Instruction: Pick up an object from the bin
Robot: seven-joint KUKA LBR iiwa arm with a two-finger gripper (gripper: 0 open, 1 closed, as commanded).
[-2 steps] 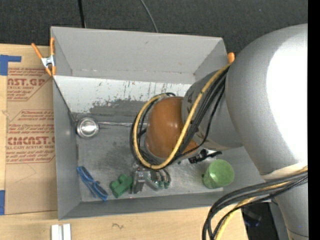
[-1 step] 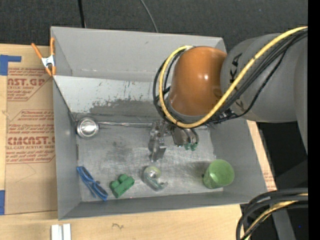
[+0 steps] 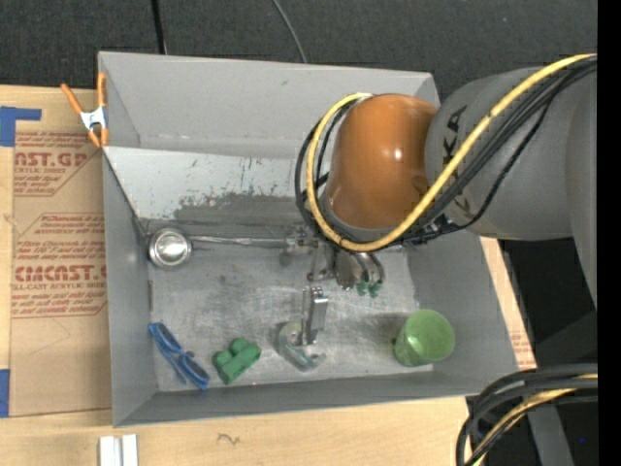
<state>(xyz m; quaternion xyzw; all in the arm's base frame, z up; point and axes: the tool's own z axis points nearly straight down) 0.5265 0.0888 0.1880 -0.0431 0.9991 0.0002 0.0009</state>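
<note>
Partial "KUKA" on arm (image 3: 456,129); "CAST ACRYLIC" on cardboard (image 3: 49,260)

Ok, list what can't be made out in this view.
Camera view:
Small green piece: partly hidden by the robot's gripper; kind unclear.
Silver metal long-handled cup: handle's right end hidden behind the arm.
Grey metal bin: right part of its floor covered by the arm.

Silver long-handled cup (image 3: 170,249) at left; blue clip (image 3: 178,354), green block (image 3: 236,359), green cup (image 3: 424,337) along the bottom.
</note>
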